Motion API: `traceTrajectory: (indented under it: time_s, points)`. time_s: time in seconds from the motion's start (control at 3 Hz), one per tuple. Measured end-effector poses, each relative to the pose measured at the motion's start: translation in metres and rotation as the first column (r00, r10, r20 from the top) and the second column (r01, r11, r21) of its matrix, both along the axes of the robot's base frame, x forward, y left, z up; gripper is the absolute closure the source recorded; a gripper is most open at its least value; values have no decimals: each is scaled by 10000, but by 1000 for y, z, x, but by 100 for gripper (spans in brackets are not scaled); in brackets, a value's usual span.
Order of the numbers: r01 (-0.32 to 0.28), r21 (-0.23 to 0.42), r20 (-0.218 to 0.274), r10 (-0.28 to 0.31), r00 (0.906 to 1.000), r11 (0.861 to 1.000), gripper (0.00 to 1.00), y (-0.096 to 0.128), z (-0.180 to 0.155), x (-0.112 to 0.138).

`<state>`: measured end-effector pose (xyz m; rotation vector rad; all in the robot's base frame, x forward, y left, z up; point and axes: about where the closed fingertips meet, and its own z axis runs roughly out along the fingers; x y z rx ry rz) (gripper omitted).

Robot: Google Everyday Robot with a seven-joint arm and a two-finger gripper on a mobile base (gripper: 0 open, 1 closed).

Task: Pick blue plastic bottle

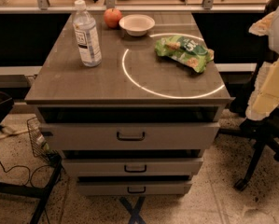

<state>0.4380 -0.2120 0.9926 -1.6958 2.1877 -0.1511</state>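
1 blue plastic bottle [87, 34] | 1 apple [113, 17] | 1 bowl [136, 24] | gripper [263, 26] – right edge

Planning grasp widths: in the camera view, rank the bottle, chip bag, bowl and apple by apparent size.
1. bottle and chip bag: alike, unranked.
2. bowl
3. apple
Bowl and apple sit farther back, so may look smaller. The gripper is in view.
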Motion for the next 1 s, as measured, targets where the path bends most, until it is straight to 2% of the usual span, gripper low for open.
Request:
traceTrajectory:
  time_s: [0.33, 0.67, 1.0]
  points:
    - [0, 0, 2, 0, 10000, 10000, 0, 0, 0, 0]
    - [73, 177, 314, -79, 9995, 9998, 0, 7, 0, 9]
    - [187, 1217, 830, -289, 9961, 9924, 0, 19, -11, 34]
